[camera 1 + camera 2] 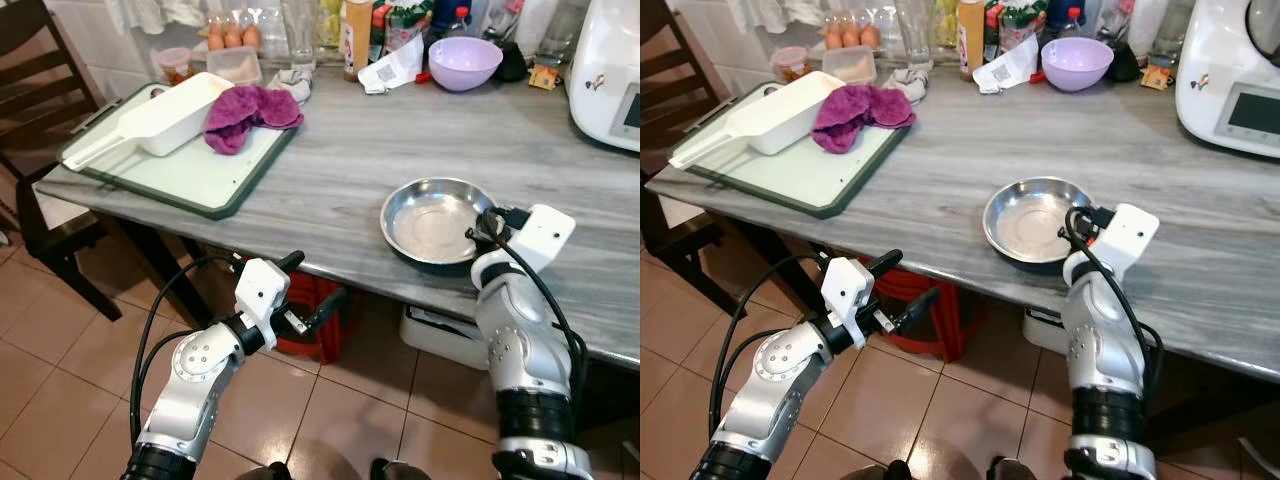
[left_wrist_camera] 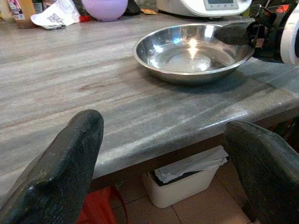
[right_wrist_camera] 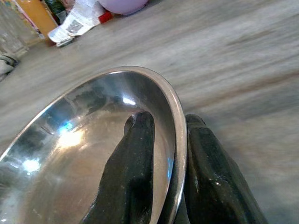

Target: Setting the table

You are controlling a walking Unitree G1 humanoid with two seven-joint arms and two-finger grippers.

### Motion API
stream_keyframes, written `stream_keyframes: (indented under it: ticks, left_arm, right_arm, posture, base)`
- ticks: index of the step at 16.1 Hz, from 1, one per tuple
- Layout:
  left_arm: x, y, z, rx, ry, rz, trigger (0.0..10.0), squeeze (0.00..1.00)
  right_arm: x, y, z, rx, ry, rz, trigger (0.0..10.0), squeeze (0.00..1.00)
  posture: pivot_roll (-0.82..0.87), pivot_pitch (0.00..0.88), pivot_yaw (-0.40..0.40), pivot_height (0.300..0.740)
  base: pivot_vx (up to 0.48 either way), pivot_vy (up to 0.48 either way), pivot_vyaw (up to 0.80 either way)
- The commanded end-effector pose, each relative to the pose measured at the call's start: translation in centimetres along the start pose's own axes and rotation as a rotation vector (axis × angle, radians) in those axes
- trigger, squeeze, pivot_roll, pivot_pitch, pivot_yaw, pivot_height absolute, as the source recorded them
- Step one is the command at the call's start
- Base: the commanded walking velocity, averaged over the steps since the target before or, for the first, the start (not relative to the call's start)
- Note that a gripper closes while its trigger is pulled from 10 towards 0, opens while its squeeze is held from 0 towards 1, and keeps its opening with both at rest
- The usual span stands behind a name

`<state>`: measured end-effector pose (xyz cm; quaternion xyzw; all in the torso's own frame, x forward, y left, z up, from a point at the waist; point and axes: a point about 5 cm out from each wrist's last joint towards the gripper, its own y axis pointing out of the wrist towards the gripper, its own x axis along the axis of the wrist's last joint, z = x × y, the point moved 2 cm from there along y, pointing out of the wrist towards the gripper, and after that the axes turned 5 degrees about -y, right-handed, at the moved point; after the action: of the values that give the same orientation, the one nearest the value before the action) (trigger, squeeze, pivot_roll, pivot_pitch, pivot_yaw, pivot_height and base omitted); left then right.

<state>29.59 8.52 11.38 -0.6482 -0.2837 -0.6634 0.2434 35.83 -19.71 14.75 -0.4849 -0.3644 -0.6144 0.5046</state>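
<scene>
A shallow steel bowl (image 1: pixel 432 218) sits on the grey wooden table (image 1: pixel 400 150) near its front edge. My right gripper (image 1: pixel 482 228) is shut on the bowl's right rim; in the right wrist view one finger (image 3: pixel 133 172) lies inside the steel bowl (image 3: pixel 70 154) and the other outside the rim. My left gripper (image 1: pixel 312 288) hangs open just in front of the table's front edge, over the floor. From the left wrist view its wide-apart fingers (image 2: pixel 60 168) point toward the steel bowl (image 2: pixel 194 52).
A green-edged cutting board (image 1: pixel 190 165) at the table's left holds a white scoop container (image 1: pixel 160 115) and a purple cloth (image 1: pixel 248 112). A lilac bowl (image 1: pixel 464 62), bottles and eggs line the back. A white appliance (image 1: pixel 610 80) stands far right. A red stool (image 1: pixel 310 320) and white box (image 1: pixel 440 335) sit under the table.
</scene>
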Motion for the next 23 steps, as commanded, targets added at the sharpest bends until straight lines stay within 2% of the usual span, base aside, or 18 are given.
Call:
stream_keyframes:
  ticks: [1,2,3,12,16,18,19,20,21,23]
  left_arm:
    - [0.0,-0.1,0.2,0.001,0.013,0.005,10.0,0.00]
    - [0.1,0.0,0.2,0.000,0.016,0.003,10.0,0.00]
    - [0.2,0.0,0.2,0.000,0.019,0.001,10.0,0.00]
    - [0.4,0.5,0.2,-0.009,0.026,0.006,10.0,0.00]
    - [0.4,0.7,0.3,0.012,0.017,-0.003,10.0,0.00]
    - [0.4,0.7,0.3,0.016,0.018,-0.005,10.0,0.00]
    - [0.4,0.7,0.3,0.020,0.018,-0.005,10.0,0.00]
    - [0.4,0.7,0.4,0.024,0.018,-0.005,10.0,0.00]
    - [0.4,0.8,0.4,0.026,0.019,-0.005,10.0,0.00]
    - [0.4,0.8,0.5,0.032,0.017,-0.007,10.0,0.00]
  right_arm:
    - [-0.2,0.1,0.3,0.003,0.016,0.004,10.0,0.36]
    - [-0.3,0.2,0.4,0.007,0.023,0.006,10.0,0.87]
    - [-0.6,0.3,0.5,0.014,0.042,0.011,10.0,1.00]
    - [-0.6,0.9,1.2,0.086,0.142,0.015,10.0,1.00]
    - [-1.2,0.9,1.2,0.102,0.147,0.039,10.0,1.00]
    - [-1.7,0.9,1.1,0.099,0.116,0.052,10.0,1.00]
    - [-2.0,0.9,1.0,0.104,0.093,0.065,10.0,0.60]
    - [-2.0,1.0,1.0,0.102,0.056,0.066,10.0,0.00]
    - [-1.8,1.0,1.0,0.103,0.048,0.055,10.0,1.00]
    - [-1.7,1.0,1.0,0.103,-0.081,0.043,10.0,1.00]
  posture:
    - [-0.13,0.155,0.076,0.740]
    - [-0.13,0.155,0.076,0.740]
    - [-0.11,0.150,0.078,0.740]
    - [-0.12,0.149,0.084,0.740]
    - [-0.12,0.138,0.085,0.740]
    - [-0.12,0.138,0.085,0.740]
    - [-0.12,0.135,0.081,0.740]
    - [-0.12,0.135,0.081,0.740]
    - [-0.11,0.135,0.081,0.740]
    - [-0.12,0.134,0.082,0.740]
  base:
    - [0.000,0.000,0.00]
    - [0.000,0.000,0.00]
    - [0.000,0.000,0.00]
    - [0.000,0.000,0.00]
    - [0.000,0.000,0.00]
    - [0.000,0.000,0.00]
    - [0.000,0.000,0.00]
    - [0.000,0.000,0.00]
    - [0.000,0.000,0.00]
    - [0.000,0.000,0.00]
